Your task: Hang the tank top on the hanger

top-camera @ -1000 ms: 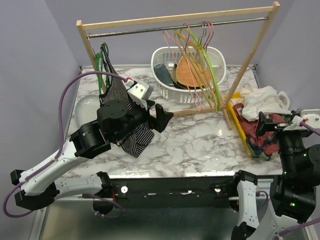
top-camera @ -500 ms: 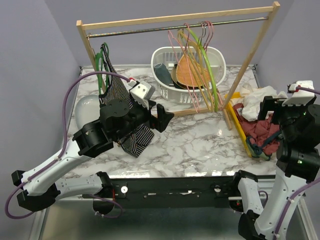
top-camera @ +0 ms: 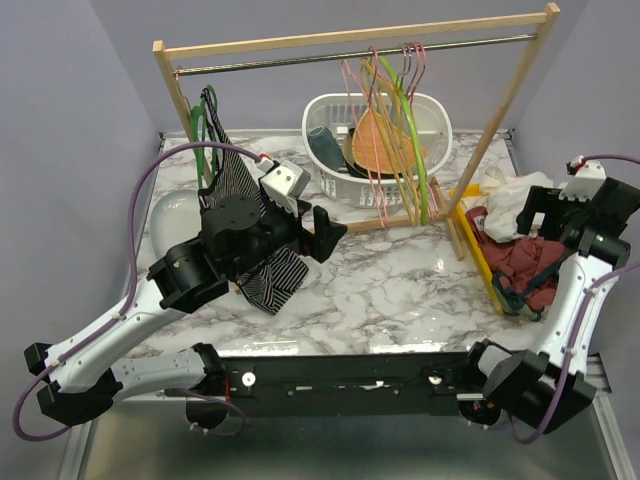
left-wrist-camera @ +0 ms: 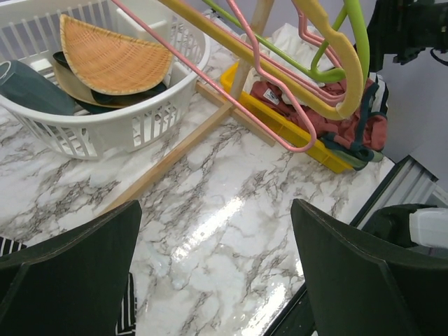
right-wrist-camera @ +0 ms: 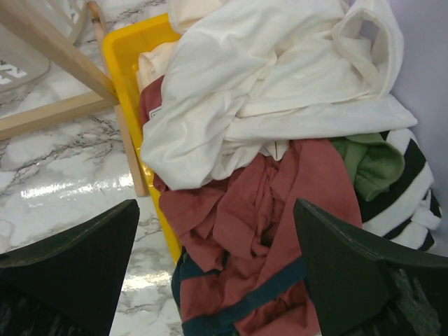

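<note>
The tank top [top-camera: 515, 193] lies crumpled on top of a heap of clothes in a yellow bin [top-camera: 478, 262] along the right edge of the marble table [top-camera: 380, 290], toward the far right corner. In the right wrist view its white folds [right-wrist-camera: 280, 91] cover the far end of the heap, with a red garment [right-wrist-camera: 259, 210] bunched below it and a green one beside that. The right gripper [top-camera: 545, 215] hovers above this heap, its fingers [right-wrist-camera: 63, 269] spread wide with nothing between them (no cloth touches either one).

The hanger [top-camera: 392, 212] hangs by its hook from the metal rail of the wooden rack [top-camera: 350, 38], among several other pink wires and a lime-green hanger [top-camera: 420, 150], in front of a white basket [top-camera: 330, 170] near the far edge. The left gripper [top-camera: 322, 235] is held over the middle of the table, pointed toward the rack, spread wide and empty. Beside that arm, near the left edge, a black-and-white striped garment [top-camera: 255, 270] hangs down.
</note>
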`<state>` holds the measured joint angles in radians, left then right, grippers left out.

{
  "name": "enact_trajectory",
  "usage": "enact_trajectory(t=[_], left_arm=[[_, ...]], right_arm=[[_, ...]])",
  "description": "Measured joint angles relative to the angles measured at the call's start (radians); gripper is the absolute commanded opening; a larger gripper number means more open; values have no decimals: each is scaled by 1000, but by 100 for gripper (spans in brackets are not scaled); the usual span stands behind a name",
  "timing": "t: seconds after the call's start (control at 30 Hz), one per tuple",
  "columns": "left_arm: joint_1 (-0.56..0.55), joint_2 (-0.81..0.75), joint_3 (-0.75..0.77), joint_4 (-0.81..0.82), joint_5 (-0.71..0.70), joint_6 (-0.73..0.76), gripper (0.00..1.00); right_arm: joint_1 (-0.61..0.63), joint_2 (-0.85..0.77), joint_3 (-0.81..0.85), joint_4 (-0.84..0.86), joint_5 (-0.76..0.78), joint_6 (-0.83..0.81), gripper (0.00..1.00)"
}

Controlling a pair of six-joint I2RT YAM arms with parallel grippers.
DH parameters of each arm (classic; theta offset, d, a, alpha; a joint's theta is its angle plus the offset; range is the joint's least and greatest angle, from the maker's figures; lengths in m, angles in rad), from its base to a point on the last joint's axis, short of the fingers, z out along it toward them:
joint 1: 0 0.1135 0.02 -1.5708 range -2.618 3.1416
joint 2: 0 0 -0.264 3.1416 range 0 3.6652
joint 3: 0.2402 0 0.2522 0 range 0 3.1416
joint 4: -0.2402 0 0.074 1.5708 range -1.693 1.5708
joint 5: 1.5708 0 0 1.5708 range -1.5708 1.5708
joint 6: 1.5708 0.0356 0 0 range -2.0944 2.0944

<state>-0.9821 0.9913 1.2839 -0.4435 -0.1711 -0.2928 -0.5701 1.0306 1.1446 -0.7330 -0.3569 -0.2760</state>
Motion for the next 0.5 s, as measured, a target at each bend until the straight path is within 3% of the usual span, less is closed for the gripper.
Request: enact_trajectory(t=[0.5], left_arm=[[20, -5, -40, 2, 0, -51, 99]], right_arm=[[-13, 497, 109, 151, -28, -38, 91]])
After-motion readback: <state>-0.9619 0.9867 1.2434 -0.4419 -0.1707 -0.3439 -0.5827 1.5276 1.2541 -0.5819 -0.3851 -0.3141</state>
